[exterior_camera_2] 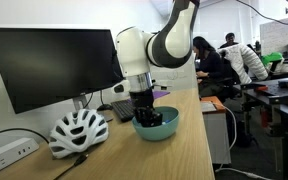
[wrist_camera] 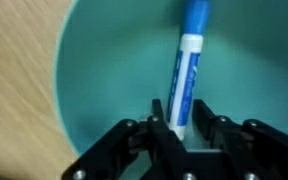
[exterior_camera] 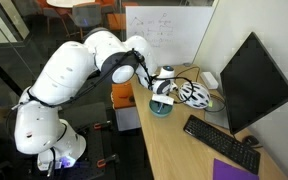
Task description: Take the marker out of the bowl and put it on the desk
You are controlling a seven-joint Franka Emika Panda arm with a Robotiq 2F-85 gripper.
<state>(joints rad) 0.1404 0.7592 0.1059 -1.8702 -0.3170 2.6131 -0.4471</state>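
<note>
1. The tabletop [exterior_camera_2: 196, 140] is a long slab of pale, smooth wood. It is where the marker must end up. A slim round stick set down on it carelessly could, I judge, roll toward the edge.
2. The white helmet [exterior_camera_2: 79, 133] is ribbed and glossy and lies near the bowl. If I swing out low on that side, I could clip it.
3. The bowl [exterior_camera_2: 155, 124] is small, round and teal, with a smooth matte inner wall [wrist_camera: 104, 60]. It looks light, so a sideways pull instead of a straight lift could drag or tip it. My fingers reach down inside its rim.
4. My hand [wrist_camera: 181, 118] is black, hard and angular. It is down in the bowl with one finger on each side of the marker's lower end. From the wrist view I read it as still closing on the marker (the view is blurred, so the hold may turn out shallow).
5. The marker [wrist_camera: 187, 70] is a slick white plastic barrel with blue printing and a blue cap, and it lies inside the bowl. I am closing on it near one end, so it could pivot or slip out as I rise.
</note>
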